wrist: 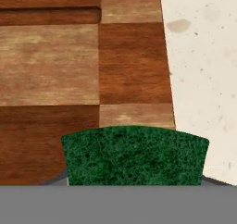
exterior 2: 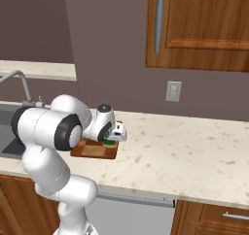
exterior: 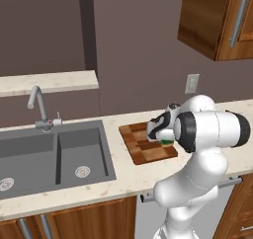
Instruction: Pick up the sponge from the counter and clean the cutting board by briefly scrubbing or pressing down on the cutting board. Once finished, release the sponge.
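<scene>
While we hold the sponge [wrist: 134,156] clamped in our gripper [exterior: 167,140], it sits low over the cutting board [exterior: 143,145], at the board's end farthest from the sink [exterior: 54,154]. Seen from the hand, the sponge's dark green face is up and its long axis runs across between our jaws, crosswise to the board's short edge beside the bare counter [wrist: 203,70]. Whether the sponge presses on the wood we cannot tell. The board lies flat on the counter just beside the sink, its long side running away from the counter's front edge at a slight slant.
</scene>
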